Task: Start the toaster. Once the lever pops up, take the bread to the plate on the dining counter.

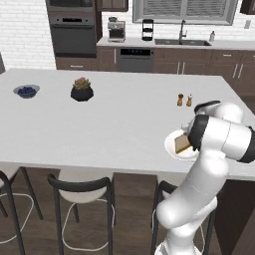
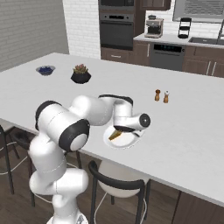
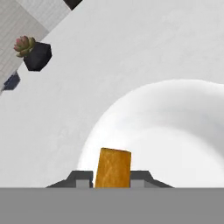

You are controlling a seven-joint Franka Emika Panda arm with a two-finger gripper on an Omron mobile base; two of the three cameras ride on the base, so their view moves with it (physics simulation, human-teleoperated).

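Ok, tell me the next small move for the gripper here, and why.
Probably lower slightly and open. The gripper holds the bread edge-on between its fingers, directly above the plate on the dining counter. The base views show the slice just over the plate, so releasing should land it there.

bread (image 3: 113,168) – tan slice, on edge, just above plate (image 3: 175,127) | plate – white, round, near dining counter (image 1: 99,124) edge

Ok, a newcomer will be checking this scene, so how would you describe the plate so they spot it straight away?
Start at the dining counter, the long white island with stools along its near side. Near its front edge, below the gripper holding the bread, lies the plate. It is flat, round and white, unlike the dark blue bowl and black plant pot at the far end.
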